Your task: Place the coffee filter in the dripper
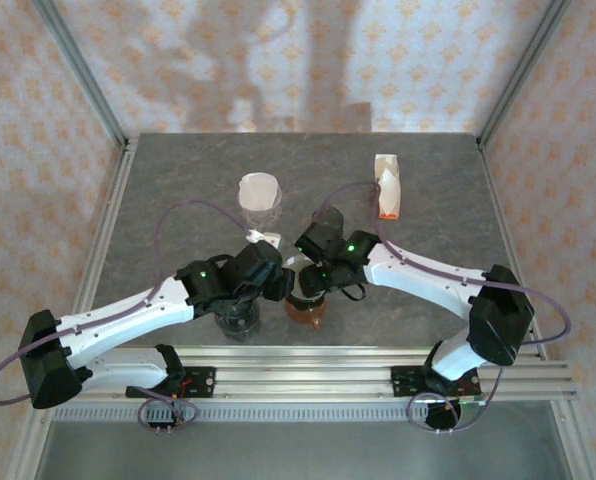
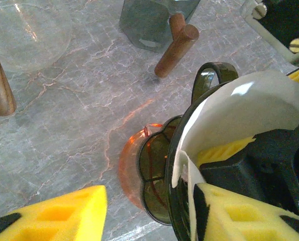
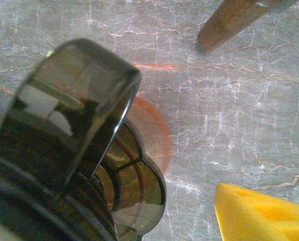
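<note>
We judged that the main danger was the paper itself. The filter (image 2: 245,110) was already inside the dripper (image 3: 64,125), but it did not lie flat against the wall. Its far right edge stood above the dark rim, and a fold of it ran down just beside the rim on the near side. If a foam pad were pulled out too fast, the paper could stick to it and come out again, or it could fold in on itself.

A second danger was the dripper. It stood on an orange base (image 2: 128,173) in the near middle of the table (image 1: 178,180), and both arms were crowded over it. A small push to the side could tip it or slide it off the base. Its handle was very close to the right wrist, so a careless move there could catch it.

The left gripper (image 2: 149,196) was about half open and held nothing. Its right pad (image 2: 240,216) seemed to touch the inside of the filter near the rim. Its left pad (image 2: 54,216) was outside the dripper, apart from it, over the bare table. The right gripper (image 1: 316,278) was just right of the left one, over the dripper. It was about two-thirds open, not closed on anything.
</note>
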Controlling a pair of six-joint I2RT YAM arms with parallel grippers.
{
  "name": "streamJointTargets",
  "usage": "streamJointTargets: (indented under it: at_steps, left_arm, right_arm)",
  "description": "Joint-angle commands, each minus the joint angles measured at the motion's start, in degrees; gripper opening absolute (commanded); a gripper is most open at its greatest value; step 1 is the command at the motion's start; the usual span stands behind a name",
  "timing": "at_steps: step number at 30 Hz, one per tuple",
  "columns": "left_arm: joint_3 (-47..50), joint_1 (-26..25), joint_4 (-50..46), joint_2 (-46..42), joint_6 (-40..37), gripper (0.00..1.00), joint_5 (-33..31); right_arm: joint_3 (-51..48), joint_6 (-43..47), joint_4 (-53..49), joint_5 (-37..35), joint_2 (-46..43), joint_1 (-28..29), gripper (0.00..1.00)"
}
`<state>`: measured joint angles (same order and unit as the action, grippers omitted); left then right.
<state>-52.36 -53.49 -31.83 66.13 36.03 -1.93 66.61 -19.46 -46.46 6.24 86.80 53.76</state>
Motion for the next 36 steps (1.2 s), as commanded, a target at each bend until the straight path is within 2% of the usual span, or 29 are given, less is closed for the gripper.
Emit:
streamJointTargets:
  at_steps: [1, 8, 24, 36]
  left_arm:
    - [0.81, 0.42, 0.01, -0.65, -0.08, 0.46, -1.19]
    - [1.03, 0.5, -0.05, -0.3, -0.08, 0.42, -0.89]
    - [0.94, 0.44, -0.11, -0.3, 0.0, 0.43, -1.2]
    - [0.77, 0.49, -0.16, -0.74, 0.09, 0.49, -1.6]
  right_arm:
    - [1.19, 0.48, -0.92, -3.0, 0.81, 0.29, 0.67]
    - [3.02, 0.23, -1.88, -4.31, -2.91, 0.3, 0.67]
    - [3.4, -2.34, -4.27, -10.27, -15.68, 0.29, 0.67]
    - [1.16, -3.98, -3.57, -10.63, -18.35, 0.25, 0.67]
